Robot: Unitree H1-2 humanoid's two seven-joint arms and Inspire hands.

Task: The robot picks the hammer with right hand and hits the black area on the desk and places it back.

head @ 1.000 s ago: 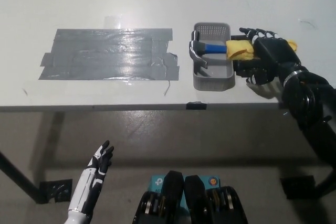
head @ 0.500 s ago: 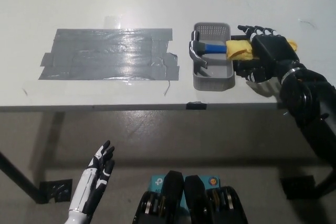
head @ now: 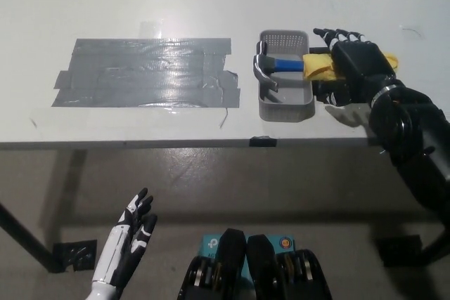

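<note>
Presently: pick not yet made; hammer untouched in its tray.

Desk [head: 211,5]: white top, filling the upper half of the head view.

Tape [head: 144,72]: grey-black patch stuck flat on the desk, at 9 o'clock from the tray, just beside it. This is the strike area.

Tray [head: 285,110]: small grey perforated basket near the front desk edge, at 3 o'clock from the tape.

Hammer [head: 281,65]: lies across the tray's middle, steel head at 9 o'clock over the tray's rim, blue neck over the tray, yellow grip running out over the rim toward 3 o'clock and under the right hand.

Right hand [head: 355,68]: black, at 3 o'clock from the tray, lying over the yellow grip with fingers spread and pointing to 12 o'clock. Released, holding nothing; whether the palm touches the grip cannot be told.

Left hand [head: 130,233]: white, resting below desk level at 7 o'clock in the view, fingers apart, empty.

Step in hand: judged to be the positioning of the open right hand over the grip.

Risk, tray: the head sits over the basket's 9 o'clock rim; a lift drawn toward 3 o'clock could hook the rim and drag or tip the tray, which stands close to the desk edge.

Risk, grasp: the hand hides most of the grip; a closure too near the grip's end may let the heavy head droop or twist.

Risk, strike: the tape begins just beside the tray, so a short swing could land on the tray.
</note>
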